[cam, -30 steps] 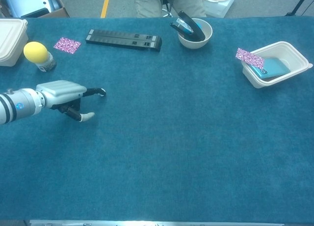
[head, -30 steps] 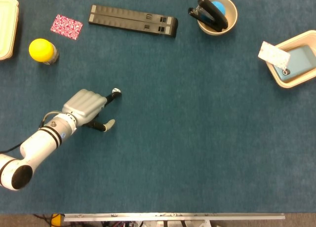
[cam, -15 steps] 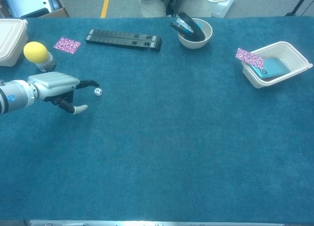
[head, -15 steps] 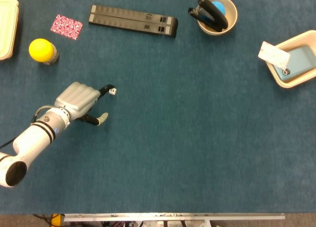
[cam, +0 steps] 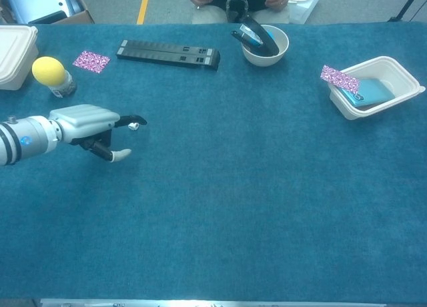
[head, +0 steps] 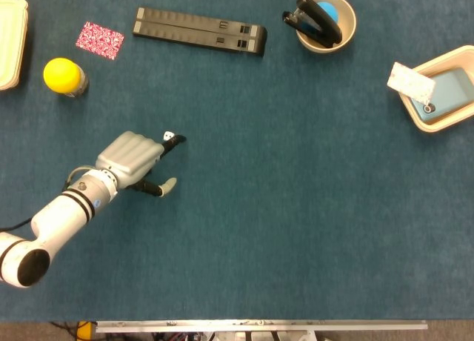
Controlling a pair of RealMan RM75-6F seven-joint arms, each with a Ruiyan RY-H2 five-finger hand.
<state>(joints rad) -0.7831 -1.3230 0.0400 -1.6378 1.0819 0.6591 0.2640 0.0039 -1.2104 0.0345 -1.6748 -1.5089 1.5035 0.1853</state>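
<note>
My left hand (head: 129, 157) lies low over the blue cloth at the left, back upward. One dark finger reaches out to the right and the thumb (head: 164, 185) sticks out apart from it. A small white die (head: 169, 136) sits on the cloth right against the far side of that finger, near its tip. In the chest view the die (cam: 133, 126) shows just under the finger of the same hand (cam: 83, 120). I cannot see it pinched; nothing else is in the hand. My right hand shows in neither view.
A yellow ball on a small jar (head: 63, 75) and a patterned card (head: 100, 40) lie beyond the hand, a cream container (head: 11, 41) at far left. Further back are a long black bar (head: 198, 31) and a bowl (head: 348, 30) holding a stapler. A cream tray (head: 444, 59) stands at the right.
Half a second ago the hand had drawn back left, leaving the die alone on the cloth. It has now moved right again, and its finger lies alongside the die.
</note>
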